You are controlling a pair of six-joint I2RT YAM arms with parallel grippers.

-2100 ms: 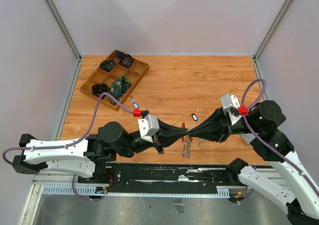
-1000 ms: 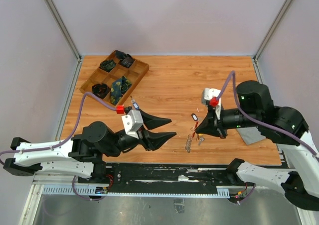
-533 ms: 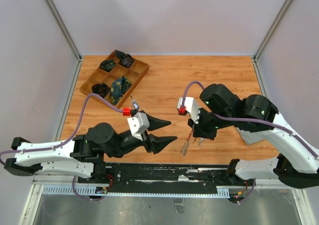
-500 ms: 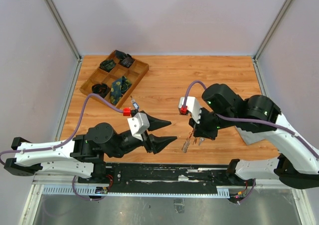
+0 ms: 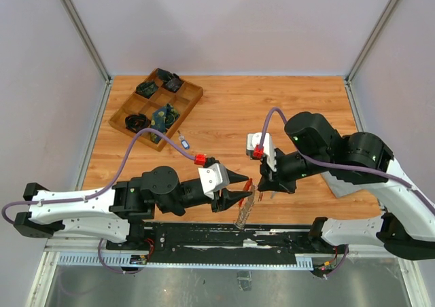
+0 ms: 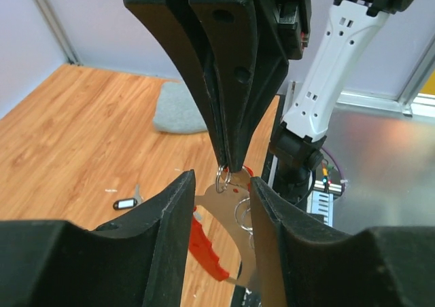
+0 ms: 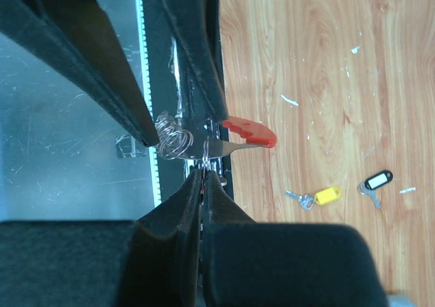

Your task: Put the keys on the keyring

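Observation:
The keyring (image 5: 245, 208), a silvery plate with small wire rings and a curved red part, hangs over the table's near edge. My right gripper (image 5: 260, 188) is shut on its small top ring (image 7: 204, 159). My left gripper (image 6: 221, 185) has come in from the left, and its fingers (image 6: 178, 205) straddle the plate (image 6: 231, 215), still closing. The red part (image 6: 204, 249) lies by the left finger. A yellow-headed key (image 7: 319, 197) and a black-tagged key (image 7: 376, 181) lie on the wood. A blue-tagged key (image 5: 183, 141) lies near the tray.
A wooden compartment tray (image 5: 121, 115) with dark items stands at the back left. A grey cloth (image 6: 178, 109) lies on the right of the table under the right arm. The black rail (image 5: 204, 236) runs along the near edge below the keyring.
My left gripper has swung right to the hanging keyring and narrowed around it. The right arm has shifted a little, still holding the top ring.

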